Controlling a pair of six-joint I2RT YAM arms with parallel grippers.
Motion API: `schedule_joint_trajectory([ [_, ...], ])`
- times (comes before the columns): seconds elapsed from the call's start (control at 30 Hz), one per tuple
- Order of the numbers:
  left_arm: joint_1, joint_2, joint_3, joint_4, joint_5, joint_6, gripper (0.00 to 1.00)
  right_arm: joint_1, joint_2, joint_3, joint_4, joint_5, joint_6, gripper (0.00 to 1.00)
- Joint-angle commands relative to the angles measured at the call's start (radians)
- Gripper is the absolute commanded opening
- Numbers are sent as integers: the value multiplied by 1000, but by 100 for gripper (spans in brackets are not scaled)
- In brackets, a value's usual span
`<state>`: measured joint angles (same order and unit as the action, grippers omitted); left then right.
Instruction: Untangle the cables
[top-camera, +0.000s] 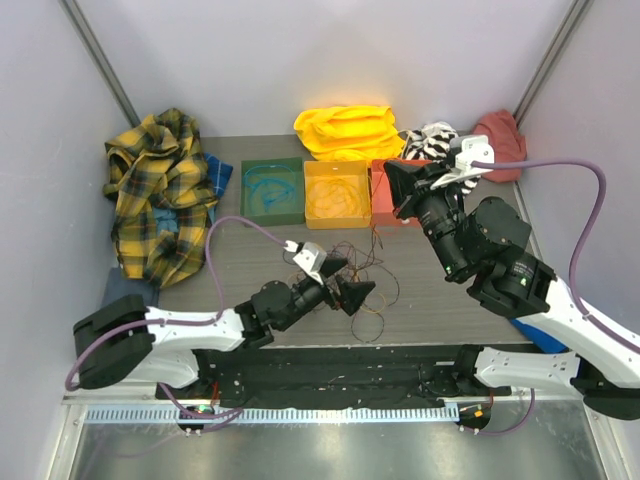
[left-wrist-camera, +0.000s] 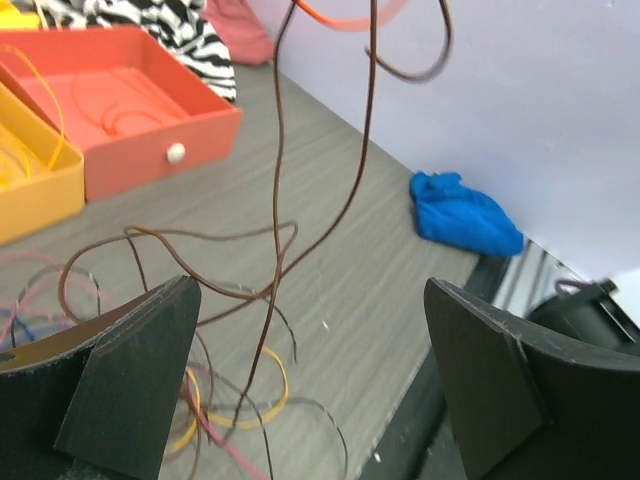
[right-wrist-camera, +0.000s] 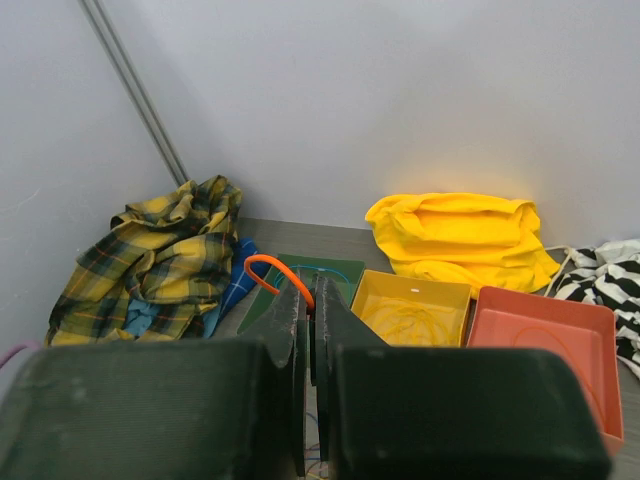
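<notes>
My left gripper (left-wrist-camera: 310, 300) stands apart, low over the cables (left-wrist-camera: 277, 200) on the table (top-camera: 420, 300). My right gripper (right-wrist-camera: 308, 285) is clamped on their orange strand, raised. Table edge close in front; walls (top-camera: 330, 50) hem three sides.

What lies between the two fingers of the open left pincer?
A thin brown cable hangs down between the fingers of the left pincer, with a yellow loop on the grey table beneath. The left wrist view shows this.

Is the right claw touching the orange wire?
Touching. The right wrist view shows the right gripper shut on the orange wire, whose loop curls out from the pinch.
</notes>
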<state>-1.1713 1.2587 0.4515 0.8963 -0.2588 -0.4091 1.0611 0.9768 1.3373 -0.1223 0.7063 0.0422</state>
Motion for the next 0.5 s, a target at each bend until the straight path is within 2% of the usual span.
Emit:
schedule_joint_trajectory([
  [0.0, -4, 83, 81, 153, -45, 102, 100, 3, -26, -4, -7, -33, 65, 1],
  [0.17, -4, 169, 176, 106, -59, 150, 100, 2, -35, -7, -25, -45, 91, 1],
  [0.23, -1, 202, 190, 90, -94, 159, 95, 4, -39, -3, -28, -54, 104, 1],
  [0.33, 16, 238, 187, 64, -140, 155, 76, 2, -44, 13, -42, -68, 122, 1],
  [0.37, 24, 249, 184, 62, -155, 142, 53, 3, -46, 14, -42, -82, 128, 1],
  [0.43, 39, 280, 187, 49, -184, 128, 26, 4, -47, 25, -45, -91, 142, 1],
  [0.47, 41, 286, 191, 0, -225, 118, 0, 4, -47, 33, -45, -96, 140, 1],
])
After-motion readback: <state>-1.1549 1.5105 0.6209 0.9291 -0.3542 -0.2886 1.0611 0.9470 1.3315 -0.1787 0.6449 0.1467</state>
